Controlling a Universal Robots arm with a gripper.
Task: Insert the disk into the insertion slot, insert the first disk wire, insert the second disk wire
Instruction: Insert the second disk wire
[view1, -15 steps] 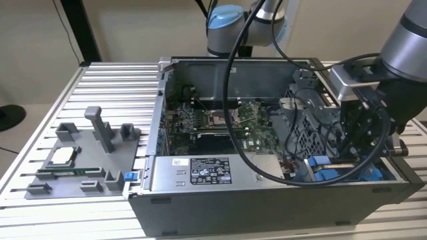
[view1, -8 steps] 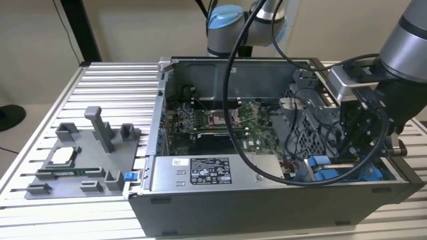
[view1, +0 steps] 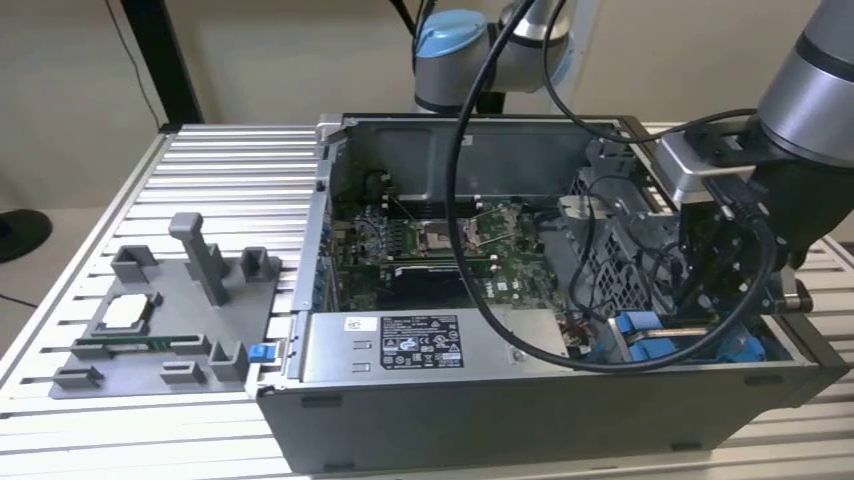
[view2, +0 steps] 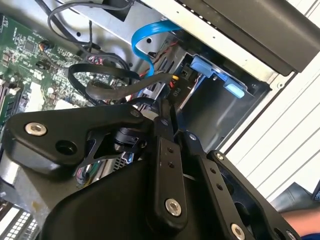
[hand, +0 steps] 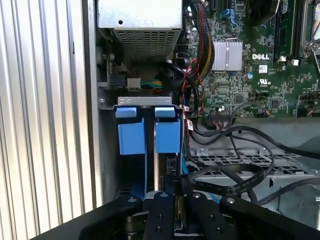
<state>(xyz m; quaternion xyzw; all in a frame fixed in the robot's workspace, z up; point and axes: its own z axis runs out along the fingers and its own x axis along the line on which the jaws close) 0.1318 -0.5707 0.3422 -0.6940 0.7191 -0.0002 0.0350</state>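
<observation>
I am looking past the tool (view2: 167, 111) in both wrist views. Its black fingers (view2: 161, 150) are drawn almost together, pinching the plug end of the disk wire (view2: 107, 89), a flat black cable that loops away to one side. A small tag with white print sits on the plug, too small for me to make out.

Just beyond the fingertips is the insertion slot (hand: 145, 101), a grey metal bay in the corner of the computer case (view1: 534, 415). The disk (hand: 167, 136) is already inside it. Only its bright blue caddy end shows, beside a second blue end (hand: 132, 137), and the metal body is hidden. A thin blue cable (view2: 142, 45) curls above the bay.

Further in lies the green motherboard (hand: 250, 75), which carries white lettering. In the exterior view the grey power supply box (view1: 420, 343) has a white printed label on it. Toward the exterior view's left, a grey fixture tray (view1: 174, 320) rests on the ribbed counter (view1: 227, 160).
</observation>
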